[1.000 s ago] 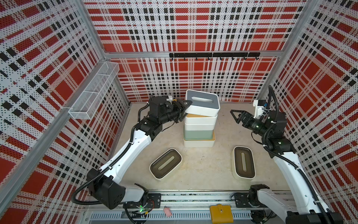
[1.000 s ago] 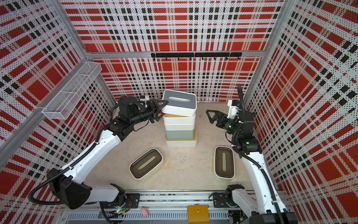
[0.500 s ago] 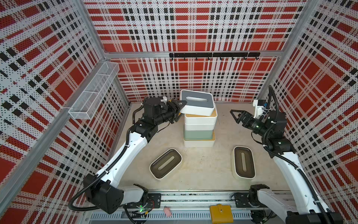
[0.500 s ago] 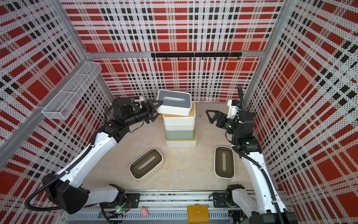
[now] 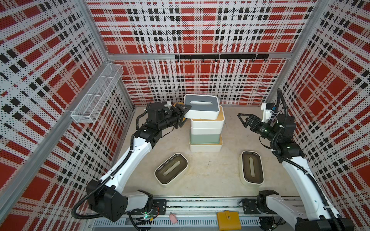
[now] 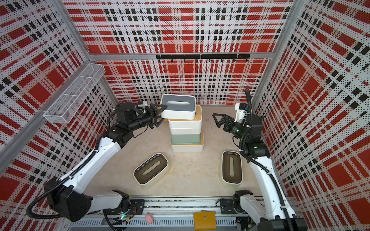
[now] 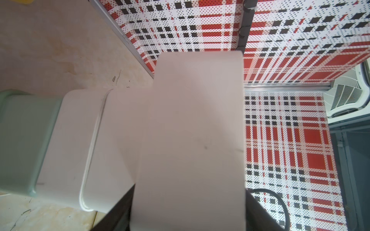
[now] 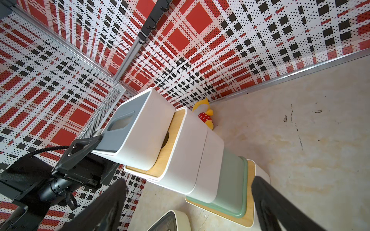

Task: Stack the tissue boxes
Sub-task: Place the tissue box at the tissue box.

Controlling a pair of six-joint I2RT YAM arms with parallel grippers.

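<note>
Plaid walls (image 5: 200, 30) surround us; the grey-lidded box (image 5: 208, 108) runs lengthwise ahead between our left gripper (image 5: 186, 116) jaws, pinch uncertain; right gripper (image 5: 242, 120) gapes.

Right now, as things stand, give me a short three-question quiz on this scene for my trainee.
1. How many boxes make up the stack?
2. True or false: the right gripper is open and empty.
3. The lid of the top box is: A bamboo, B grey, C dark brown.
Key: 1 five; 2 true; 3 B.
</note>
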